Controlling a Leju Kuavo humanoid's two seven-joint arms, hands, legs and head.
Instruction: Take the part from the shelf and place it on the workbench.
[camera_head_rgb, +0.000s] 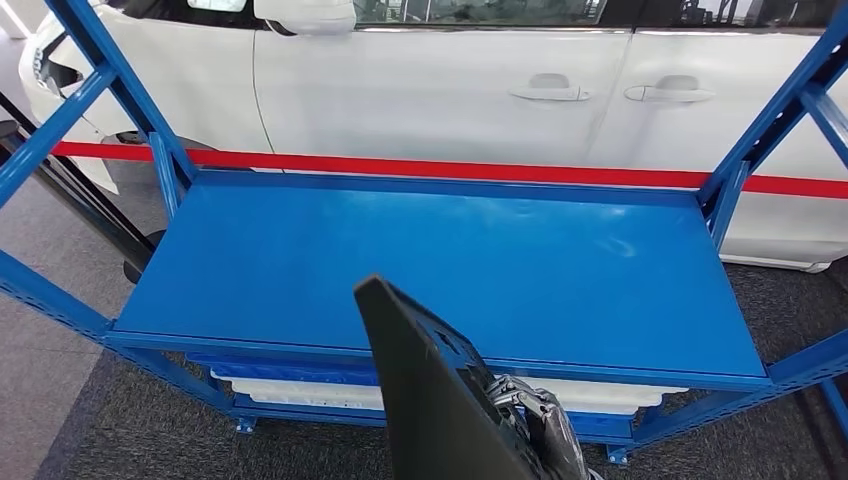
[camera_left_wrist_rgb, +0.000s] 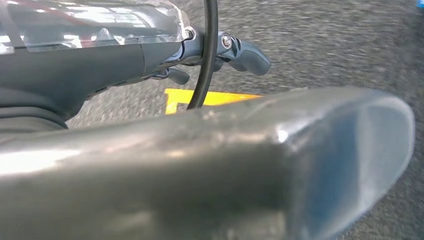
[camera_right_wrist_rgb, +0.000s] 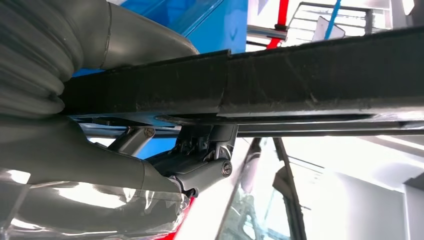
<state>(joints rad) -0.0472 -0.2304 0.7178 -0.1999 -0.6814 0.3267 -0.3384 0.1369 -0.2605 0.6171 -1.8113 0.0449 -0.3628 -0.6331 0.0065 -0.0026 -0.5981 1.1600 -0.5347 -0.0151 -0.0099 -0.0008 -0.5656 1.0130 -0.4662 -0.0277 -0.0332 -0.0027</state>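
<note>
Gripping a black part (camera_head_rgb: 430, 390) upright before the blue shelf (camera_head_rgb: 300, 270), right hand (camera_head_rgb: 540, 425) clamping its edge; left hand (camera_left_wrist_rgb: 240, 52) fingers' state unclear.

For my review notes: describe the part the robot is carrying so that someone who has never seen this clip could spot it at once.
Start at the big blue shelf standing in front of the white car. Just before the shelf's front edge, low in the head view, the right hand holds the part: a flat black panel tilted upward, with a ribbed inner face. It is the only black piece against the blue.
</note>
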